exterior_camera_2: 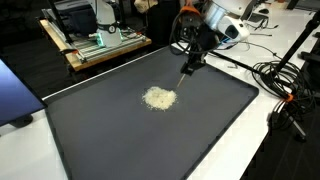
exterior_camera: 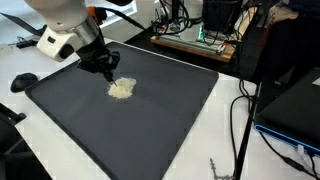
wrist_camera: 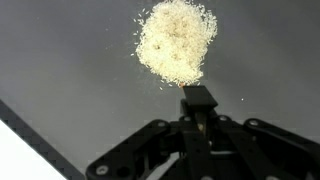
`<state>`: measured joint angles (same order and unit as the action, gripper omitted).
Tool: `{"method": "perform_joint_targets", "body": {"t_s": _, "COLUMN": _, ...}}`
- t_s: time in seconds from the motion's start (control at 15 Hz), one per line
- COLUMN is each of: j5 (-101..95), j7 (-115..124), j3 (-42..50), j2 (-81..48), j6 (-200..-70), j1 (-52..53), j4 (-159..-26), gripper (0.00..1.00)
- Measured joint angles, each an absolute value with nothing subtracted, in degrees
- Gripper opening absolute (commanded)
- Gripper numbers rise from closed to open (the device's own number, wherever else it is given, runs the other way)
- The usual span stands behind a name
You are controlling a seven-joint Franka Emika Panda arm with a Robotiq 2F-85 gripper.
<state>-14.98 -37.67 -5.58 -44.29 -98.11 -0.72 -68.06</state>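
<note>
A small pile of pale grains [exterior_camera: 121, 89] [exterior_camera_2: 159, 98] [wrist_camera: 176, 40] lies on a large dark mat [exterior_camera: 150, 130] [exterior_camera_2: 150, 140] [wrist_camera: 70, 70]. My gripper [exterior_camera: 108, 72] [exterior_camera_2: 187, 68] [wrist_camera: 198, 98] hangs well above the mat at the pile's edge, tips pointing down. The jaws are closed on a thin stick. In the wrist view a few stray grains lie around the pile.
A wooden board with electronics [exterior_camera: 195, 40] [exterior_camera_2: 95, 40] stands beyond the mat's far edge. Cables [exterior_camera: 240, 110] [exterior_camera_2: 285, 90] trail over the white table beside the mat. A black rounded object [exterior_camera: 22, 82] sits off one corner, and a blue panel [exterior_camera_2: 10, 95] stands by another.
</note>
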Motion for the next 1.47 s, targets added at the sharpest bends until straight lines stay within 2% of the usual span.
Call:
{"method": "perform_joint_targets", "body": {"t_s": 0.4, "j5": -12.8, "j7": -38.2, "j3": -5.5, "j2": -44.4, "j6": -97.6, "j1": -2.2, "j4": -67.8, "gripper": 0.03}}
{"method": "perform_joint_targets", "body": {"t_s": 1.47, "j5": 14.2, "j7": -44.7, "j3": -5.4, "j2": -46.0, "j6": -98.4, "j1": -20.7, "j4": -67.4, "gripper": 0.03}}
